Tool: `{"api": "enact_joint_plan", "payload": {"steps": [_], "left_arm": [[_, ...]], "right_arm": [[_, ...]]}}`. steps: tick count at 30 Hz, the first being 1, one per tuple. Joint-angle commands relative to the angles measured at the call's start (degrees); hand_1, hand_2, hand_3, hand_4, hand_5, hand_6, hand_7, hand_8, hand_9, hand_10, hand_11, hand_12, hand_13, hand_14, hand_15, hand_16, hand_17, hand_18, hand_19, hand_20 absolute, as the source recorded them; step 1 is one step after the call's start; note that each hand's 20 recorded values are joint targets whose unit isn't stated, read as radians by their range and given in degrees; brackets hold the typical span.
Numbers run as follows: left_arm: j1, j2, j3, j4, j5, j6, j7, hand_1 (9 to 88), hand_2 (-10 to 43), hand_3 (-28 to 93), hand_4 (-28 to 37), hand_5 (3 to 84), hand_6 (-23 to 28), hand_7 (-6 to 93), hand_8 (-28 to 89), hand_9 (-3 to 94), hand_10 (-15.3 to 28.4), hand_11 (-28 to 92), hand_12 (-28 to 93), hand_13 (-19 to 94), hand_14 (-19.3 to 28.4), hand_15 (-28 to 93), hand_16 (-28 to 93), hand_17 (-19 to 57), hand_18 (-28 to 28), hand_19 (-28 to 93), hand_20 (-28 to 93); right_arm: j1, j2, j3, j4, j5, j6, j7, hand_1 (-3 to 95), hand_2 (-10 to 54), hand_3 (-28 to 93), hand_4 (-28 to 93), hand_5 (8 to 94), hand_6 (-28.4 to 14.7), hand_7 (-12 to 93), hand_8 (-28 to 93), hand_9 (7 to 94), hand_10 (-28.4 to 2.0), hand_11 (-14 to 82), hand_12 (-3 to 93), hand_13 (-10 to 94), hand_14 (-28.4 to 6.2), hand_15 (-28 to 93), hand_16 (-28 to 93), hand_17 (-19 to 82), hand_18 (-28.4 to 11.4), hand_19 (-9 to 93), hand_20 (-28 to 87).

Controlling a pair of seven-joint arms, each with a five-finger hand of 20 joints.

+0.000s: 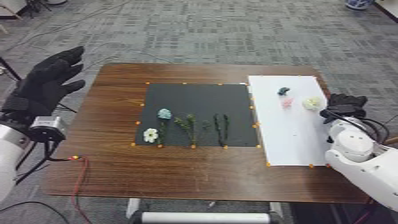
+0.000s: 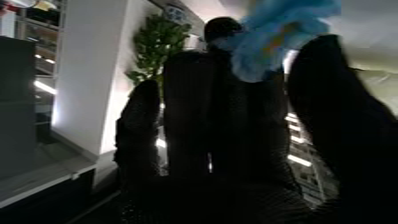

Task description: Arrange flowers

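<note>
Left hand (image 1: 44,82) spread, empty; right hand (image 2: 240,120) nearly straight-fingered at the blue flower (image 2: 277,35), hold impossible to tell: if loosely pinched, it could be dropped!

Left of the black mat (image 1: 197,94) and along its near side, the wooden tabletop (image 1: 160,175) offers room for a hand to pass; a red cable (image 1: 83,175) interrupts the stretch off the mat's near left corner. The mat's far part gives passage too. Blocking its near part are a pale blue flower (image 1: 164,114), a white flower (image 1: 150,135), leafy sprigs (image 1: 187,123) and dark green stems (image 1: 222,131). On the white sheet (image 1: 290,140) just right of the mat, the nearer stretch leaves a wide lane, while a dark teal flower (image 1: 283,91), a pink flower (image 1: 287,102) and a cream flower (image 1: 312,103) obstruct the farther part. The right hand (image 1: 345,106) bars the sheet's side away from the mat.
</note>
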Motion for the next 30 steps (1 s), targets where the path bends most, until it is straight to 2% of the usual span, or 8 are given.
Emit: {"api": "enact_joint_plan", "payload": {"steps": [1,6,14,19,22,25,28,30], "left_arm": [[0.23,-0.27,-0.47,-0.26,0.19,0.36,-0.50,23.0,-4.2,68,-28.3,19.0,1.7,17.3,-9,10.4,7.1,9,19,0,9.0,24,-1,-18.6,18.0,34,8],[0.92,-0.53,-1.01,-0.51,0.15,0.60,-0.48,23.0,-4.3,68,-28.3,18.9,1.6,17.4,-9,10.3,7.1,9,19,0,9.0,24,-1,-18.6,18.0,34,8],[0.97,-0.75,-1.25,-0.52,0.06,0.65,-0.40,23.1,-4.1,68,-28.3,18.9,1.6,17.5,-9,10.3,7.1,9,19,0,9.0,24,-1,-18.6,18.0,34,8],[1.66,-0.80,-2.06,-0.67,0.06,1.09,-0.17,23.1,-4.1,68,-28.3,18.9,1.6,17.4,-9,10.3,7.1,9,19,0,9.0,24,-1,-18.5,18.0,34,8],[1.16,-0.18,-1.30,0.01,-0.34,1.32,0.01,22.9,-4.3,68,-28.3,18.9,1.6,17.3,-9,10.3,7.1,9,19,0,9.0,24,-1,-18.5,18.0,34,8],[0.44,-0.16,-0.34,0.41,-0.45,0.89,-0.70,22.9,-4.4,68,-28.3,18.9,1.6,17.2,-9,10.3,7.1,9,19,0,9.0,24,-1,-18.5,18.0,34,8],[-1.28,0.07,1.39,0.89,-0.26,0.62,-0.56,22.7,-4.5,68,-28.3,18.9,1.6,17.2,-9,10.3,7.2,8,19,0,8.9,24,-1,-18.5,18.0,34,8],[-1.46,0.17,1.38,1.04,-0.14,0.08,-0.61,22.7,-4.5,68,-28.3,18.9,1.6,17.1,-9,10.3,7.1,8,19,0,9.0,24,-1,-18.5,18.0,34,8]], "right_arm": [[-3.90,-0.35,4.43,-4.79,1.69,-5.02,-0.85,50.2,-9.5,88,-28,59.1,5.3,55,2,74.6,-3.7,24.2,54.1,62,-0.8,64,47,21,-18.6,75,54],[-7.43,1.11,7.18,-7.92,1.89,2.04,-2.05,54.1,-9.5,87,-28,65.8,4.5,56,6,76.1,-4.4,25.4,56.5,70,2.1,60,51,25,-18.7,76,53],[-11.86,3.09,12.20,-16.67,-1.08,11.92,-1.80,52.1,-9.5,91,-27,68.6,4.7,55,6,78.4,-4.1,23.5,58.0,71,0.8,60,54,26,-19.1,76,53],[-2.06,-0.52,4.38,-19.39,1.36,16.25,-5.72,51.8,-9.5,91,-27,68.8,4.5,54,6,78.6,-4.2,23.0,58.9,71,0.5,61,54,26,-19.0,76,53],[6.03,-4.45,-3.33,-19.03,2.15,17.73,-8.55,51.8,-9.5,91,-27,69.1,4.5,54,6,78.8,-4.2,22.7,59.0,71,0.6,61,54,26,-19.0,76,53],[12.24,-8.98,-10.12,-18.07,3.23,18.68,-10.54,51.8,-9.5,91,-27,69.2,4.5,54,6,78.9,-4.2,22.5,59.0,71,0.6,61,54,26,-19.0,76,53],[14.82,-13.61,-13.94,-16.82,3.03,18.50,-12.22,51.8,-9.5,91,-27,69.2,4.5,54,6,79.0,-4.1,22.3,59.3,71,0.4,61,54,26,-18.9,76,53],[16.23,-16.83,-16.09,-15.27,1.48,18.79,-12.08,51.7,-9.5,91,-27,69.2,4.5,54,6,79.0,-4.2,22.1,59.5,71,0.3,61,54,26,-18.9,76,53]]}}
